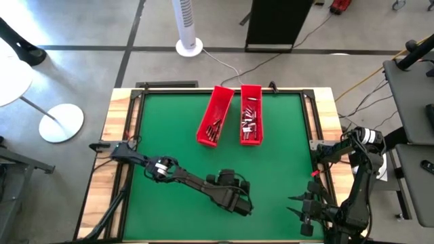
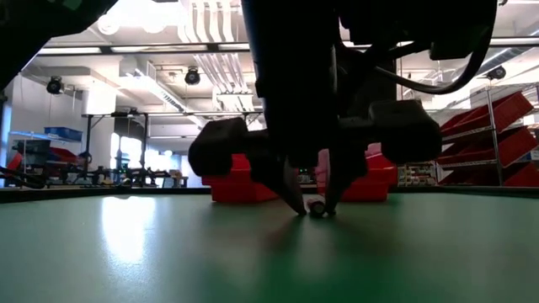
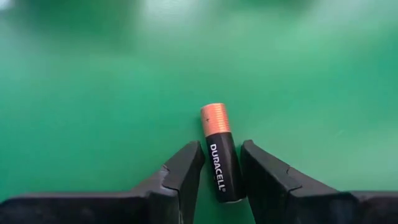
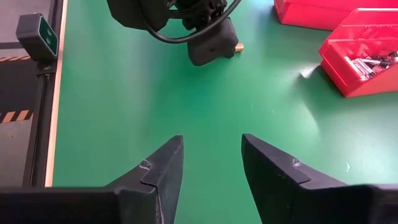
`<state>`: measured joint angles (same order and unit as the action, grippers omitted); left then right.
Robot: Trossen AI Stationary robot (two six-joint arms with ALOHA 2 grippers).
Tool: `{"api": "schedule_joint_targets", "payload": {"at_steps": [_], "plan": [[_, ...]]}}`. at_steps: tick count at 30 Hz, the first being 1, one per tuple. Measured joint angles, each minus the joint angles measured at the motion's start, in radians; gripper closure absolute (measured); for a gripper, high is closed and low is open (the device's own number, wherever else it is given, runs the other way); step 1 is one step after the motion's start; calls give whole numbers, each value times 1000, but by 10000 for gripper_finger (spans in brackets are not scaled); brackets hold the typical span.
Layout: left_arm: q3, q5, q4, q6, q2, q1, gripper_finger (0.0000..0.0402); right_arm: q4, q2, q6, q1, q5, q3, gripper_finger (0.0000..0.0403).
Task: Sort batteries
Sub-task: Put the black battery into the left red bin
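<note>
Left gripper down at the green table, near its front middle, straddling a lone black-and-copper battery that lies flat on the mat; fingers just beside the black end on either side, narrow gaps visible, so not yet clamped; copper end poking out past the tips. Seen from table height, same picture: two dark tips reaching the surface with the small cylinder between them. Right gripper parked low at the front right corner of the table, spread and holding nothing, pointed across the mat toward the working arm.

Two red trays well apart from the pick, side by side at the far middle of the table; left one angled, with a small cluster of batteries at its near end; right one straight, carrying more silvery batteries along its length.

Step in hand, by the look of it: grasping a single battery off the mat, ahead of carrying it to a tray. Next move likely calls for finishing the squeeze squarely across the round body, so it cannot roll or squirt forward; then a straight lift, a carry toward the far trays, and a release over the matching one. Which tray suits this battery: cannot tell from here.
</note>
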<state>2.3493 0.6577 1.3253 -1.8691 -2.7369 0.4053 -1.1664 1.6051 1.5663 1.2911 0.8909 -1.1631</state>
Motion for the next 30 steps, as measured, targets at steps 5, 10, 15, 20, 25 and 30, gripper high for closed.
{"api": "schedule_joint_targets", "payload": {"at_steps": [5,10,15,20,25,30], "plan": [[11,-46,18,104,1,-6,300,0,0,-3,0,0,0,252],[11,-124,6,255,22,-22,309,0,0,-7,0,0,0,252],[11,-195,-3,316,35,-46,348,0,0,-7,0,-9,0,244],[12,-256,-12,403,40,-63,372,0,0,-21,0,-37,0,239],[8,-287,8,474,79,-68,373,1,0,-15,13,-42,0,245],[-2,-355,140,549,152,-68,373,2,0,-15,30,-54,0,255]]}}
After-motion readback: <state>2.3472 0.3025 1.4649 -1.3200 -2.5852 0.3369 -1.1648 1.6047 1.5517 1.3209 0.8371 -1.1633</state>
